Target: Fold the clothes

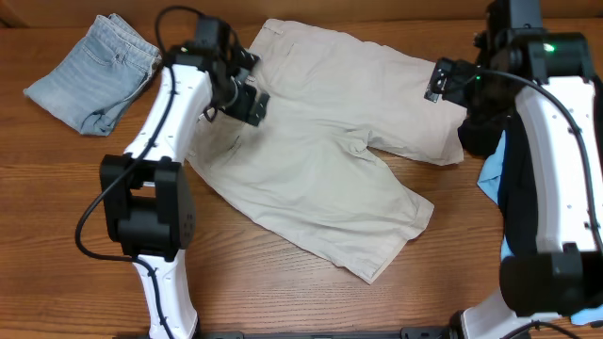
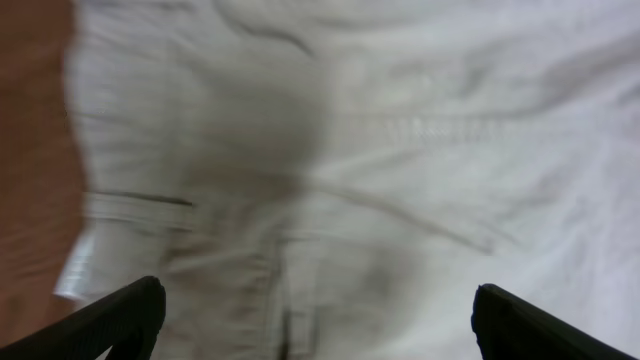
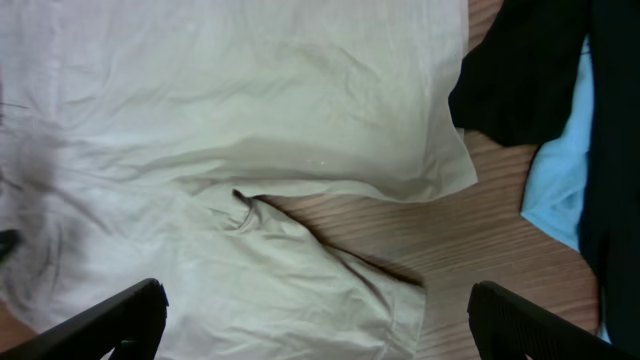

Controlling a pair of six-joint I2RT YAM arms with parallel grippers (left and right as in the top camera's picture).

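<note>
While the left gripper (image 2: 317,322) and right gripper (image 3: 315,325) hover, jaws spread, over the flat pale beige cotton shorts (image 1: 311,160) at centre frame, folding seems unstarted: next, pinch a leg hem (image 1: 403,243).

White-shelled left arm (image 1: 172,104) and right arm (image 1: 565,160): black joint housings (image 1: 151,212), thin black cables (image 1: 80,231), green lights (image 1: 549,47).

Shorts (image 1: 320,160) lie spread at the centre of the table (image 1: 283,301), waistband to the left, one leg pointing right, the other toward the near right. A folded denim garment (image 1: 94,71) lies far left, apart from the shorts. Two heaped garments (image 1: 490,179) lie right, just beside the far leg's hem. The left gripper (image 1: 250,104) hangs over the waistband end and the right gripper (image 1: 443,83) over the far leg.
</note>
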